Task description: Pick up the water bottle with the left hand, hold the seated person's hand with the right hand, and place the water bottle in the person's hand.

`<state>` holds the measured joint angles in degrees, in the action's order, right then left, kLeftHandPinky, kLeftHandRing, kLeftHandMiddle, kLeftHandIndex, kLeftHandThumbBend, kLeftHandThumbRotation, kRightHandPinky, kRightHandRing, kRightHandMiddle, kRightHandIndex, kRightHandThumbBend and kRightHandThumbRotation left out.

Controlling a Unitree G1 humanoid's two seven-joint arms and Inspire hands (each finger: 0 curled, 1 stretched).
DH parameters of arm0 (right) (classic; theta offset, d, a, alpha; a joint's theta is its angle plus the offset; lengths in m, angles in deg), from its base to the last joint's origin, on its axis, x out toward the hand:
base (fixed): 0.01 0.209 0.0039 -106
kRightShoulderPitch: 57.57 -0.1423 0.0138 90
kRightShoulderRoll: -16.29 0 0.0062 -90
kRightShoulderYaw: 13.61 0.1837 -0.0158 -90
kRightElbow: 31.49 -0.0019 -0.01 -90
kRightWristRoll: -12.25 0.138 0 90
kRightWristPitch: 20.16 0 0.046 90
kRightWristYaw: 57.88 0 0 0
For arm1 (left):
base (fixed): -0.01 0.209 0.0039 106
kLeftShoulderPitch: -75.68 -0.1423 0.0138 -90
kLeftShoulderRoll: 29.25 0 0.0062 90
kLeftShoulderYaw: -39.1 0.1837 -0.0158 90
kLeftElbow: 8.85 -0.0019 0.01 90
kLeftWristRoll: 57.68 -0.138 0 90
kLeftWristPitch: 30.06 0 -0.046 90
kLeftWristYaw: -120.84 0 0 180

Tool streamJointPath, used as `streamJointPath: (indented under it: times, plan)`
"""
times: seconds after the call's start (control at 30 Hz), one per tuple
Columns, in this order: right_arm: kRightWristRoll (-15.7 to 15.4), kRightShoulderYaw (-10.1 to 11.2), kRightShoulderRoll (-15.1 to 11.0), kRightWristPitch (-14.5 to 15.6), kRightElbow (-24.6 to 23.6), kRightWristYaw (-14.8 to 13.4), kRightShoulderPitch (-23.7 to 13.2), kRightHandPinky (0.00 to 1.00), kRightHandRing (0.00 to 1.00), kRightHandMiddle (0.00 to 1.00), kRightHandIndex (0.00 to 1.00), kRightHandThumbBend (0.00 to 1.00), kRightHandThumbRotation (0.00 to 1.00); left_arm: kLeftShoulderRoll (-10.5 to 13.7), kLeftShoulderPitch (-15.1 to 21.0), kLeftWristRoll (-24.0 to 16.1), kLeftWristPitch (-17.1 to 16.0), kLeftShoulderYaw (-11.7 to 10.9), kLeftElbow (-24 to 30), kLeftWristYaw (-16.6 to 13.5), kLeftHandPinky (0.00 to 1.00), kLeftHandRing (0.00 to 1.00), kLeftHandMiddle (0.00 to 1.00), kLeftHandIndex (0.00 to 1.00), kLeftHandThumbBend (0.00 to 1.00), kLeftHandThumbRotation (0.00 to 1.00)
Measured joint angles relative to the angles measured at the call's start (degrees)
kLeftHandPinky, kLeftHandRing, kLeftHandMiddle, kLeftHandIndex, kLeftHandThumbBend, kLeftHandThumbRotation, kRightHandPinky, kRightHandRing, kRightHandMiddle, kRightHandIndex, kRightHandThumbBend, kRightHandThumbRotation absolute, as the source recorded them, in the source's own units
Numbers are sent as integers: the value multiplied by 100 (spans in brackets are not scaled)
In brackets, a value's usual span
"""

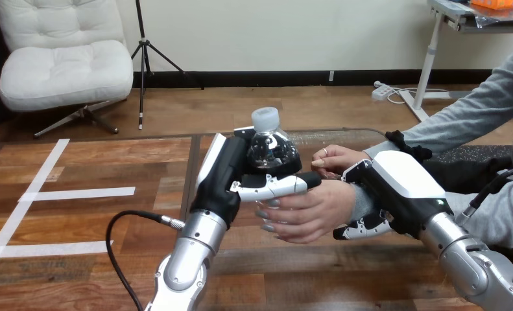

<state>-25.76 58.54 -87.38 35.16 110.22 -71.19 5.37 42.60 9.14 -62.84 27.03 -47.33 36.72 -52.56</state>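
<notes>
A clear water bottle (271, 144) with a white cap stands upright in my left hand (231, 173), whose fingers and thumb are curled round it. The person's hand (305, 210) is wrapped round the lower part of the bottle, fingers curled, touching my left thumb. My right hand (386, 194) sits at the person's wrist, its fingers curled under it. The person's other hand (336, 159) rests behind, right of the bottle.
White tape lines (59, 194) mark the left of the wooden table (98, 162). The person's grey sleeve (461, 123) comes in from the right. A black cable (120, 233) loops beside my left forearm.
</notes>
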Motion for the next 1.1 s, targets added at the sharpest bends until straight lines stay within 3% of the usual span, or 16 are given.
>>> streamJointPath:
  times: [1.1]
  plan:
    - [0, 0, 2, 47, -78, 32, 2, 14, 18, 24, 26, 75, 0, -71, 127, 30, 1, 6, -96, 225, 24, 29, 34, 34, 73, 0]
